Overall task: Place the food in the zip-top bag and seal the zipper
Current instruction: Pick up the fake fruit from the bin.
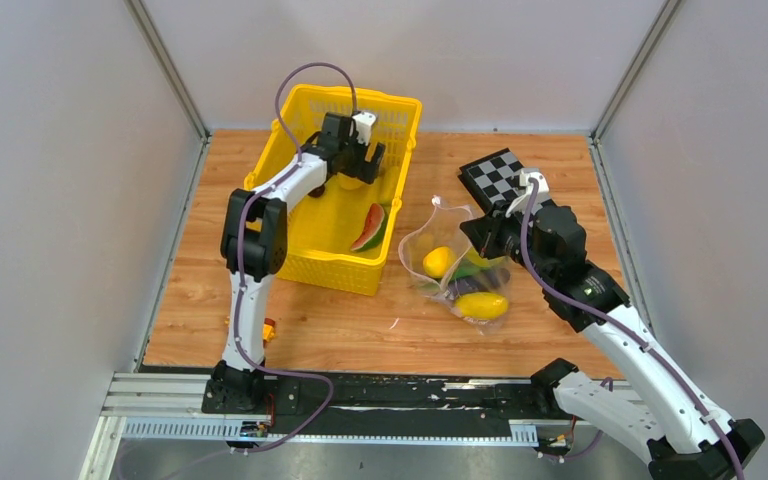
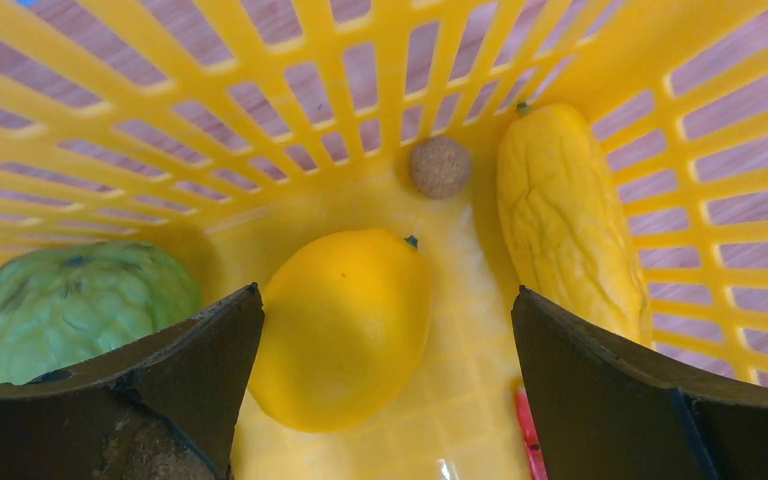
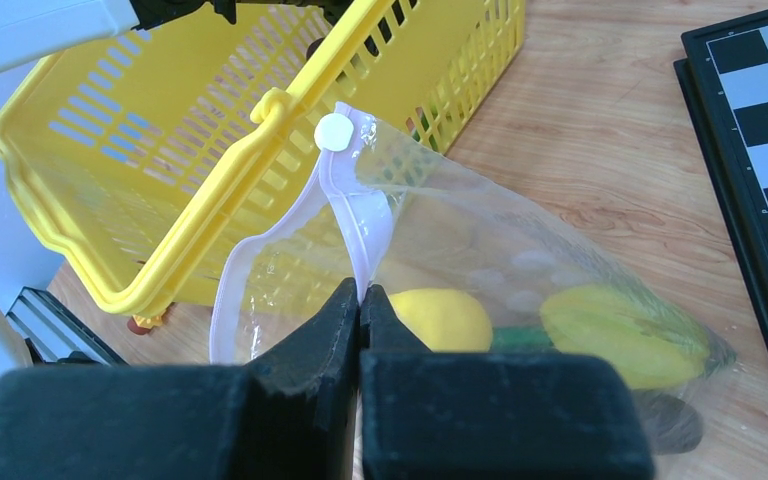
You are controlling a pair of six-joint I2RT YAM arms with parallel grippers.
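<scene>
The basket [image 1: 390, 115] is bright yellow lattice, and the watermelon slice [image 1: 369, 228] shows red flesh with a green rind. The bag [image 3: 520, 250] is clear, its zipper [image 3: 345, 200] pale pink with a white slider [image 3: 335, 131]. The lemon [image 2: 345, 325] is plain yellow, the bumpy fruit [image 2: 70, 300] mottled green, the little ball [image 2: 439, 167] speckled tan. The chequerboard [image 1: 495, 175] is black and white, the table [image 1: 310, 330] orange-brown wood grain

The left gripper [image 2: 388, 310]'s finger [image 2: 160, 390] covers part of a green bumpy fruit [image 2: 70, 295], and a red thing [image 2: 528, 435] is cut by the bottom edge there; what it is I cannot tell. The right gripper [image 3: 360, 295] hides the lower part of the zip-top bag [image 3: 480, 230], and the chequerboard [image 3: 760, 120] is cut by the right edge of that view.
</scene>
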